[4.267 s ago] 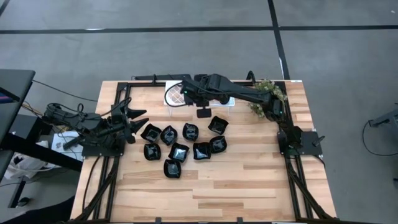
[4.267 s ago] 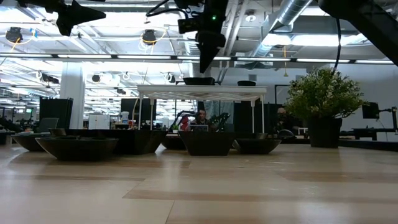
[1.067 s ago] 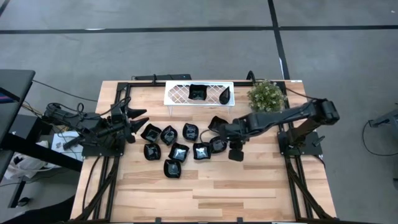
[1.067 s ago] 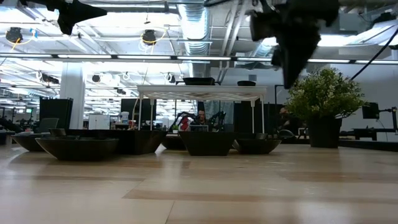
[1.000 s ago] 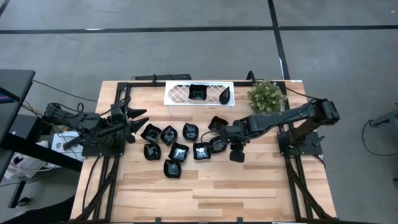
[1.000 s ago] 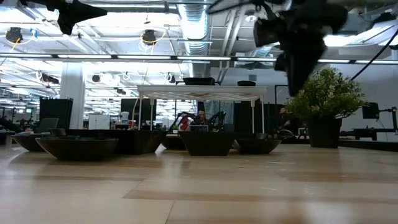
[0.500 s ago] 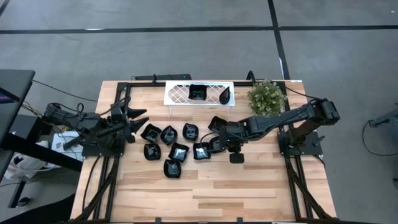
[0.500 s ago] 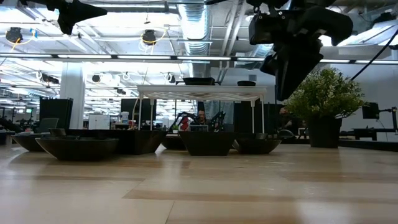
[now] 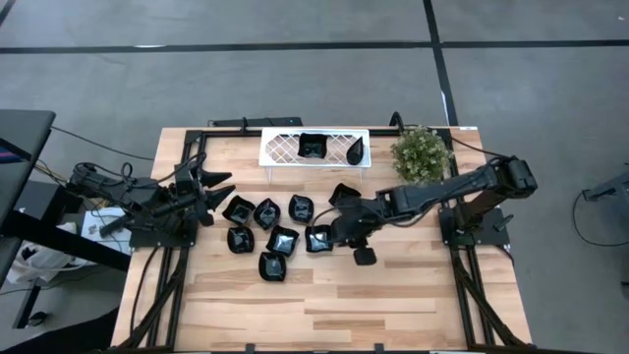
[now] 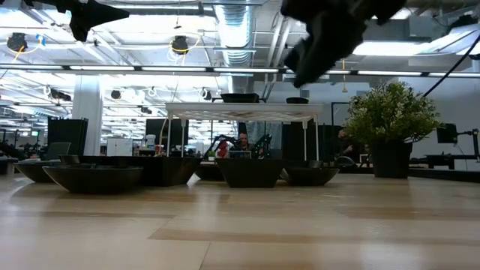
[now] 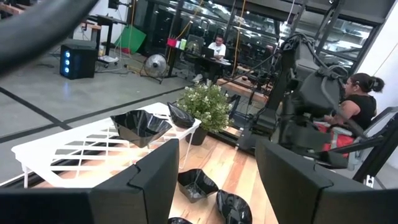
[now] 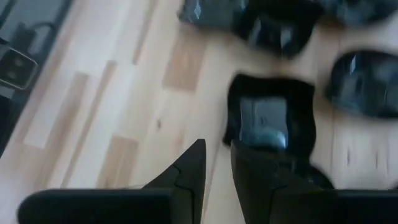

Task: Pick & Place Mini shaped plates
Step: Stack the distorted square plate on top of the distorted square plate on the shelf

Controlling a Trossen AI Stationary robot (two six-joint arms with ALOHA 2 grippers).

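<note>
No legible text

No lettering, label, brand, number or sign can be read in any view.

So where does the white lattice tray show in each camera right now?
High view: white lattice tray at the table's far edge, holding two black plates.
Low view: raised on legs, centre background.
Left wrist view: lower left.
Right wrist view: not in it.
Shared landmark: green plant beside it.

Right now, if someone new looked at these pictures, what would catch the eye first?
Probably the cluster of glossy black mini plates in the middle of the wooden table, with the right tool hanging over its right edge. Behind them, a white lattice tray already carries two plates, beside a green plant.
</note>
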